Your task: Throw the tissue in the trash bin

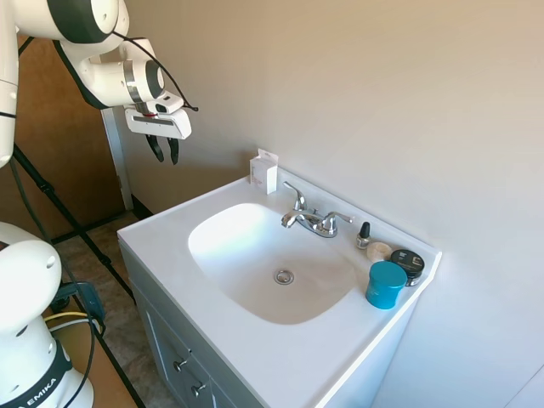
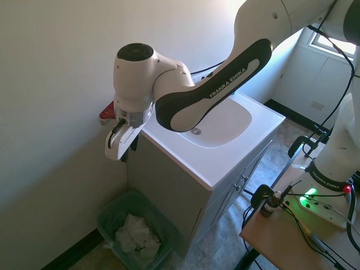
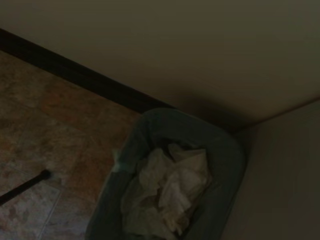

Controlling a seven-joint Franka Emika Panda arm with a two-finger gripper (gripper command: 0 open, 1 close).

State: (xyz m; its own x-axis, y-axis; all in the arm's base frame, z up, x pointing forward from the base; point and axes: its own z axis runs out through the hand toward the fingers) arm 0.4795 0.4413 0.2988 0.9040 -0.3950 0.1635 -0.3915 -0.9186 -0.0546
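The hand [image 1: 164, 150] hangs in the air off the counter's [image 1: 212, 331] end, beside the wall, with its 2 dark fingers [image 1: 173, 150] spread apart and nothing between them, so it is released. In the second exterior view the same hand [image 2: 120, 147] points down at the floor, directly above the trash bin [image 2: 109, 212], well clear of its rim. The tissue [image 2: 135, 235] lies inside the bin as a crumpled white heap with ragged folds, filling much of the bottom; the wrist view shows it [image 3: 167, 192] from overhead, dim but plain (the bin's wall [image 3: 227, 165] is a dark teal grey, tucked into the corner where the wall meets the cabinet side). On the counter, a small white carton [image 1: 263, 171] with pink print stands upright at the back edge near the end closest to the arm. The chrome faucet [image 1: 311, 219] sits behind the basin [image 1: 255, 255]. At the far back corner stand a teal jar [image 1: 386, 284], a black-lidded tin [image 1: 409, 263] just behind it, and a small dark-capped bottle [image 1: 364, 235] beside those.
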